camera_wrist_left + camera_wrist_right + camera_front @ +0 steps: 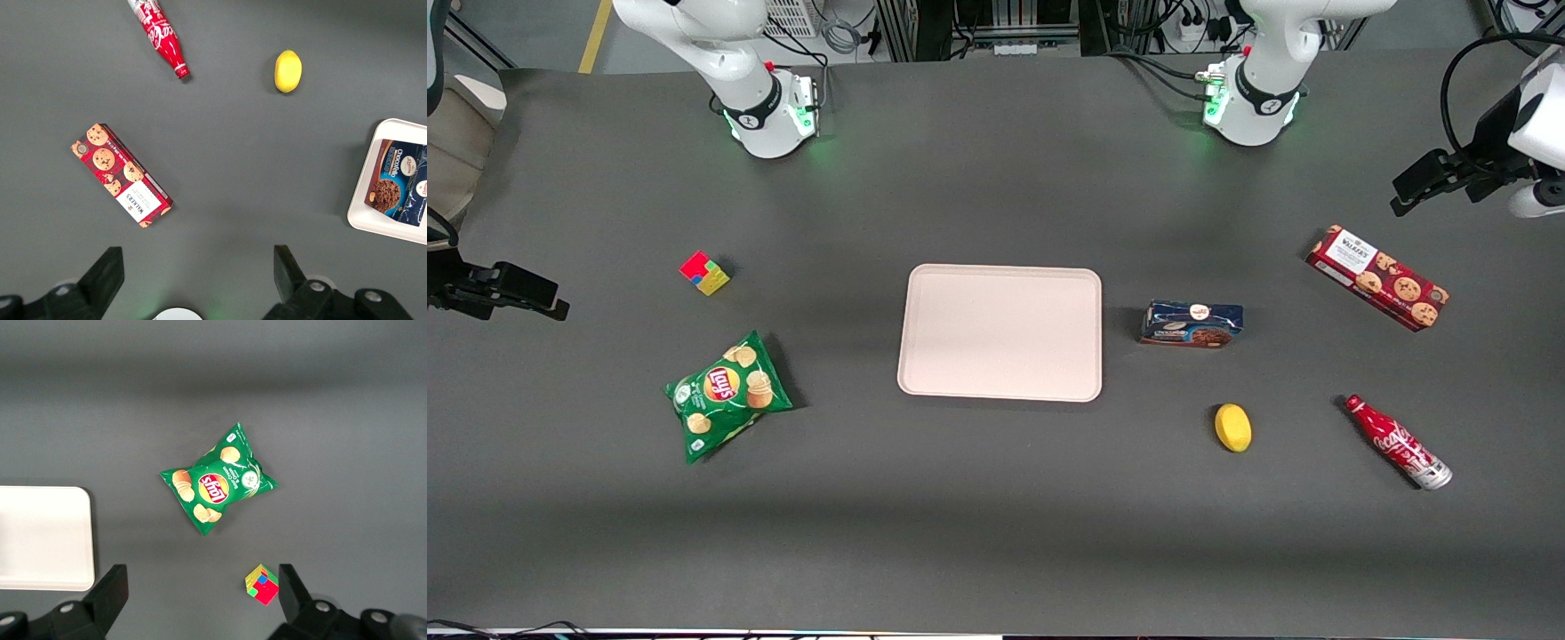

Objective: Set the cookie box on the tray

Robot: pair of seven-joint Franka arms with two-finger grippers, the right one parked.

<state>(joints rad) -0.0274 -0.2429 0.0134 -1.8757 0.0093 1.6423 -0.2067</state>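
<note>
Front view: the small dark navy-blue cookie box [1192,324] is seen on the grey table [996,516], just beside the pale pink-beige rectangular tray [1000,332], toward the working arm's end. Its long axis runs along the table's length, one short end pointing at the tray. A round white-red logo and a brown cookie picture are shown on it; the writing cannot be read for certain. "Walkers" is read on the long red carton [1377,277], "Lay's" on the green chips bag [727,395]. The gripper [197,280] is held above the table near the red carton, its jaws wide apart and holding nothing.
</note>
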